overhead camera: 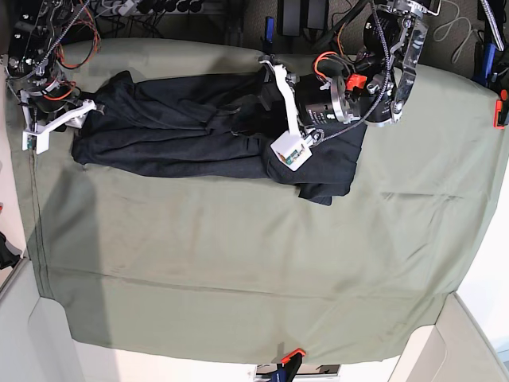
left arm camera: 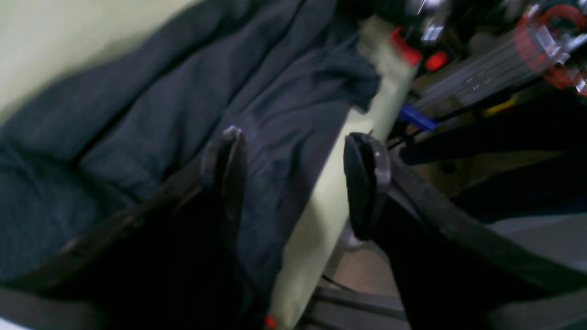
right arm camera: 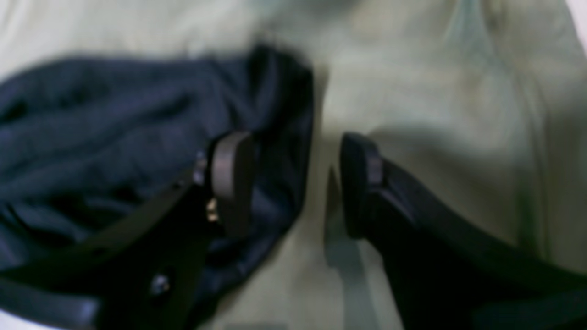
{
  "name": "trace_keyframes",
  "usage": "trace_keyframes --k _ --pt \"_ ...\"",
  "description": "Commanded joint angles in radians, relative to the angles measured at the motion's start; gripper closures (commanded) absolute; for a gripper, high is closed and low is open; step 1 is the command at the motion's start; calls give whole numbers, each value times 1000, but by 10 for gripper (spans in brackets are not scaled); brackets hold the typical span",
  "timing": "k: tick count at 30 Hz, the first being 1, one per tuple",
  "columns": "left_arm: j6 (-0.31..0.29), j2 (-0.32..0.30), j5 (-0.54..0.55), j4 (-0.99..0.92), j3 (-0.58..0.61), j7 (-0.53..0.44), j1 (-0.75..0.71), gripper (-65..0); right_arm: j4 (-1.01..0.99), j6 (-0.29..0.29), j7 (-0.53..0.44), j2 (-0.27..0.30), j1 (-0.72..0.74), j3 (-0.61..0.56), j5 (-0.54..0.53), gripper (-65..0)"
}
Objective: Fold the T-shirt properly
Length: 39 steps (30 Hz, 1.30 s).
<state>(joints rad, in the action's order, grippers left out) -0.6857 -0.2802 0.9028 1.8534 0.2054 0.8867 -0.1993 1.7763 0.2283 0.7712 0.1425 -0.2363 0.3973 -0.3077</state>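
One dark T-shirt [overhead camera: 199, 127], no legible writing

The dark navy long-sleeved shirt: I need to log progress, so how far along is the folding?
Done: the dark navy long-sleeved shirt is gathered into a long, wrinkled band across the far side of the olive-green table cloth. In hand: nothing; the left claw and right claw are both open, each over a shirt edge. Left: smoothing the creases and folding the band into a compact, neat shape.
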Motion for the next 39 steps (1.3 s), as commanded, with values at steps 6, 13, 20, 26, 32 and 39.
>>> trace_keyframes --k 6,13,20,26,32,39 --pt "-12 -6 43 90 -3 -13 11 -361 17 4 -38 10 -8 5 -35 -306" --pt "-12 -6 45 95 -109 2 10 -361 -4 24 -40 -26 -8 -11 -82 -306" --pt "-12 -65 147 95 -286 21 10 -361 -30 24 -45 -71 -5 -36 -82 -306" --pt "-12 -95 155 94 -383 32 10 -361 -30 75 -61 -74 -5 -60 -81 -267" --pt "-12 -106 147 94 -432 34 -10 -361 -30 76 -131 -73 6 -66 -20 0" --pt "-12 -114 95 94 -449 32 -34 -361 -30 75 -138 3 104 -57 66 0"
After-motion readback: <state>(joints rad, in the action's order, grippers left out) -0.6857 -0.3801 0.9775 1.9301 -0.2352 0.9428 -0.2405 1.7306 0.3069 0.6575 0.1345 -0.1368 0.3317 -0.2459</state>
